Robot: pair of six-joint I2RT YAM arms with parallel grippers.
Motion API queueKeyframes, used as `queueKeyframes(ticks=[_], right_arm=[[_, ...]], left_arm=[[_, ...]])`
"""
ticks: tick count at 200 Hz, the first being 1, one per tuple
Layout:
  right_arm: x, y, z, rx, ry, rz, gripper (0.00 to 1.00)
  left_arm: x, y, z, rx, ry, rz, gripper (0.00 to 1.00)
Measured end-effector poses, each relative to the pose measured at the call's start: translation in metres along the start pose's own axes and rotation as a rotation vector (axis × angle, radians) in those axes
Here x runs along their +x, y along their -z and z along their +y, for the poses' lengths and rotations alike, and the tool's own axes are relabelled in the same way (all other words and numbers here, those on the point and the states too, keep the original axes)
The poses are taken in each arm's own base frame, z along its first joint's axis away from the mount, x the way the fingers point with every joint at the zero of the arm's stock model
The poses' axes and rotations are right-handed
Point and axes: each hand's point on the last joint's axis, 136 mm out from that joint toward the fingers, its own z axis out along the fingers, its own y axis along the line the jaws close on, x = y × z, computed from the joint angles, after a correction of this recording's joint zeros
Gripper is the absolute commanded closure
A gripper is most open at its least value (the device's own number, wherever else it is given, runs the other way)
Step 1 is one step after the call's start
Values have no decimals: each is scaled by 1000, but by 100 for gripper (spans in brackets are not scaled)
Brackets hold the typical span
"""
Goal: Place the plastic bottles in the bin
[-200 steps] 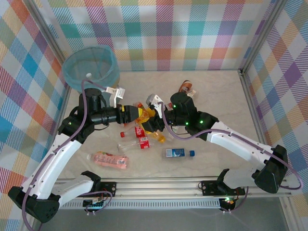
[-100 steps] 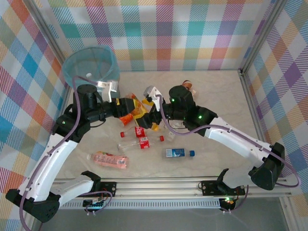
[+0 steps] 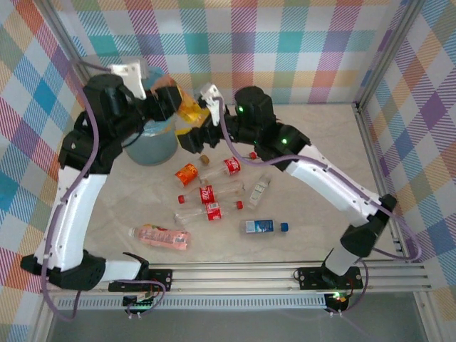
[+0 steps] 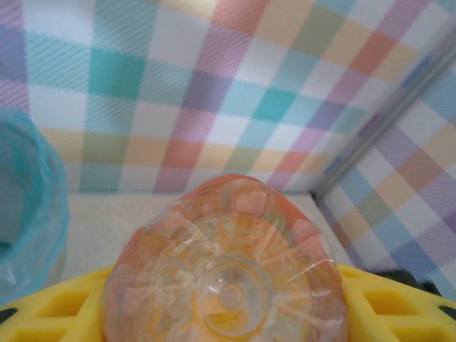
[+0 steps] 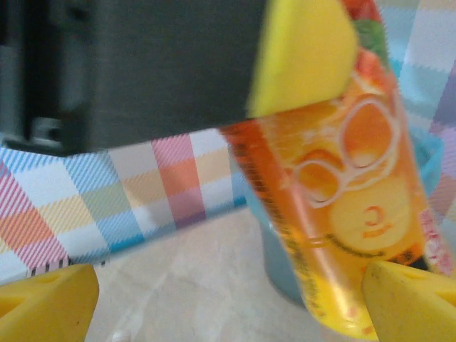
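Eight plastic bottles [image 3: 159,236] and one bin [image 3: 153,146].

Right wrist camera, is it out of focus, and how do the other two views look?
Right wrist view: the orange bottle is close and soft, wall behind blurred. Left wrist view: bottle base fairly clear, bin hazy at the left edge. Top view: sharp, evenly lit.

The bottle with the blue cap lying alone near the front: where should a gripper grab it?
Probably around the middle of the blue-capped bottle, from straight above: it lies flat, left to right, with both long sides free.
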Motion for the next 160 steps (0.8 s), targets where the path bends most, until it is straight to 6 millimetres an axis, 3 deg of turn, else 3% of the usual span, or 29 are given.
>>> queueKeyframes(ticks=[36, 70, 98, 160], right_arm=[[-26, -21, -7, -7, -19, -16, 5], [-21, -39, -15, -17, -57, 4, 5], [-10, -56, -26, -32, -107, 27, 6], [25, -85, -55, -45, -207, 82, 8]], left_arm=[[-53, -19, 26, -87, 8, -103, 51], [-85, -32, 71, -186, 41, -170, 51], [-97, -39, 111, -267, 73, -191, 51], [-94, -53, 185, -403, 113, -168, 50]])
